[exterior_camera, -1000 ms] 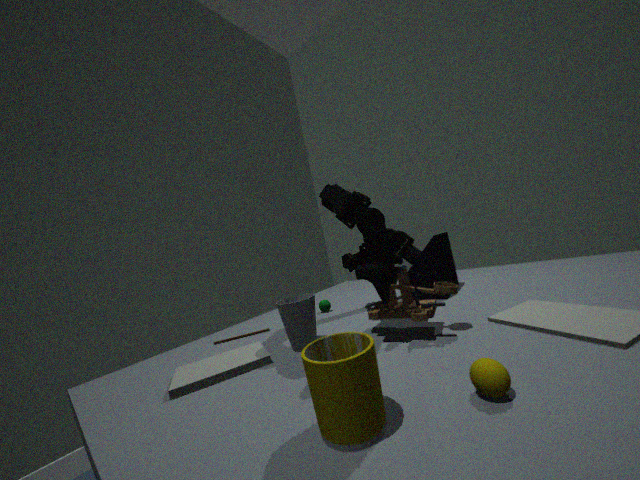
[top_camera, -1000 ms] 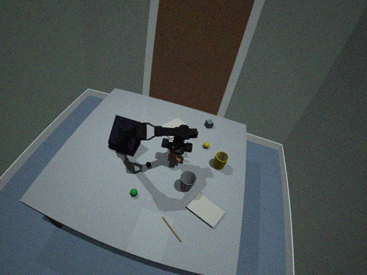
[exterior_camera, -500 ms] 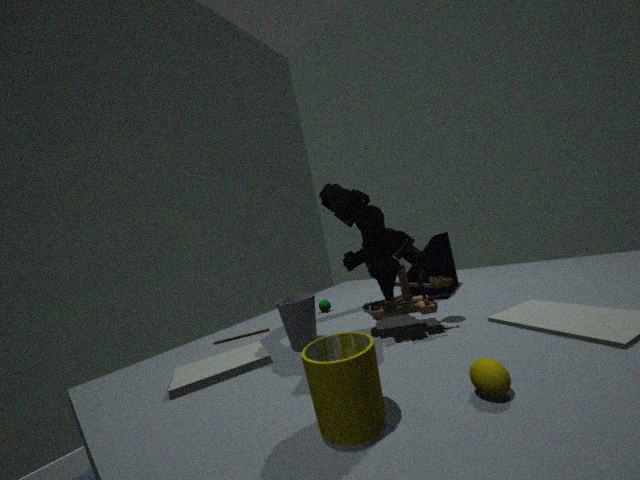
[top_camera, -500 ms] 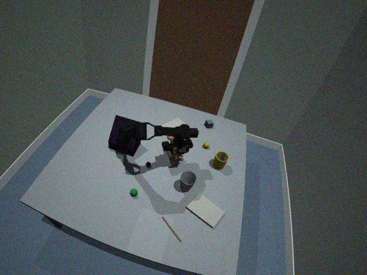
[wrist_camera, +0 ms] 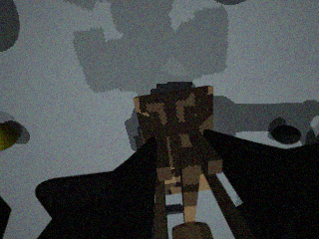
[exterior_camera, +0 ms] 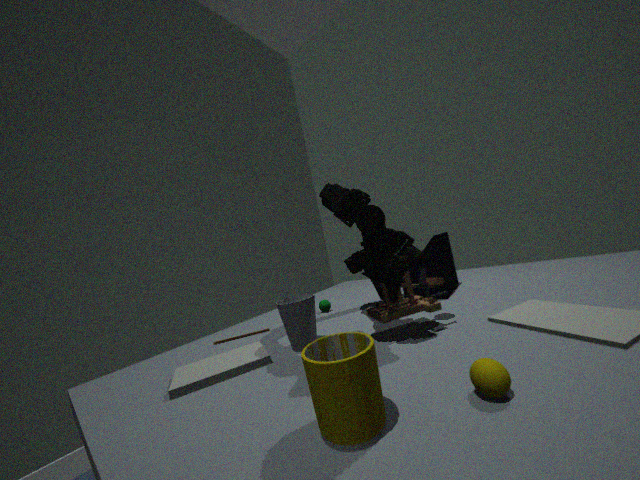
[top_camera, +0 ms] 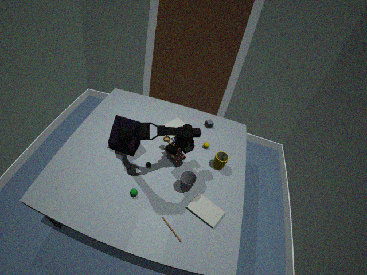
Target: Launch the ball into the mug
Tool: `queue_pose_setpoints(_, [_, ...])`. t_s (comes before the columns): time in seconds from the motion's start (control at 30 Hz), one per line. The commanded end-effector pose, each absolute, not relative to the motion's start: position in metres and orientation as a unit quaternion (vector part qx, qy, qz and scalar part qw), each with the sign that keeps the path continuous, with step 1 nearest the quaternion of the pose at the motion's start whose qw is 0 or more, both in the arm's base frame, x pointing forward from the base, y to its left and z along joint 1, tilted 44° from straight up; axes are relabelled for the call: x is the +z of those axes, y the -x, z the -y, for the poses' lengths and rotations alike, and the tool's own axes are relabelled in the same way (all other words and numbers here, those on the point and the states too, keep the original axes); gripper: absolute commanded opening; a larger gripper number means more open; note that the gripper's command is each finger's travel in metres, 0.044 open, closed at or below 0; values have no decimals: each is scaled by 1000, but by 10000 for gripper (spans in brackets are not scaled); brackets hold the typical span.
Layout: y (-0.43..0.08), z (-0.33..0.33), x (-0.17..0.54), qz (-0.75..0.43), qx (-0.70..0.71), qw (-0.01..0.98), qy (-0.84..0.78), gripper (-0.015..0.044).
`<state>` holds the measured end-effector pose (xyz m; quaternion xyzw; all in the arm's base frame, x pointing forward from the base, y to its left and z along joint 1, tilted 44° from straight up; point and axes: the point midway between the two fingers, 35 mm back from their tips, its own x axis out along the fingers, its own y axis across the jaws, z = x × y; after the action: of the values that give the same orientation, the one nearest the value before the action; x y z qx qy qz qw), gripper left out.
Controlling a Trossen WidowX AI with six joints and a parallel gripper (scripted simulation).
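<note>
My gripper (top_camera: 173, 149) (exterior_camera: 393, 299) (wrist_camera: 179, 137) is shut on the wooden catapult (top_camera: 179, 155) (exterior_camera: 405, 308) (wrist_camera: 174, 112). The catapult seems slightly above the table, with its shadow below it in the exterior view. Its spoon (top_camera: 167, 138) points up and left in the top view; no ball shows in it. The yellow mug (top_camera: 220, 160) (exterior_camera: 345, 395) stands upright to the right of the catapult in the top view. A yellow ball (top_camera: 206, 145) (exterior_camera: 490, 378) lies near the mug. A green ball (top_camera: 133, 192) (exterior_camera: 324, 305) and a black ball (top_camera: 148, 164) (wrist_camera: 285, 134) lie on the other side.
A grey cup (top_camera: 187, 181) (exterior_camera: 298, 322) stands between the catapult and a pale flat slab (top_camera: 206, 210) (exterior_camera: 219, 367). Another slab (top_camera: 178, 121) (exterior_camera: 573, 320) lies partly behind the arm. A thin stick (top_camera: 171, 228) (exterior_camera: 241, 336) lies near the front, and a grey cube (top_camera: 209, 123) at the back.
</note>
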<state>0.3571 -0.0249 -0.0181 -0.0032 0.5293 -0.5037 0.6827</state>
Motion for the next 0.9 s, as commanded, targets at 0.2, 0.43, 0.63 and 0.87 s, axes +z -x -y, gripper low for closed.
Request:
queue_pose_setpoints(0.2, [-361, 27, -24, -532, -497, 686, 6, 0])
queue_pose_setpoints(0.43, [-361, 35, -32, -532, -497, 686, 6, 0])
queue_pose_setpoints(0.63, [-361, 42, -39, -532, -497, 686, 7, 0])
queue_pose_setpoints(0.87, [-360, 50, -48, -532, -497, 686, 7, 0])
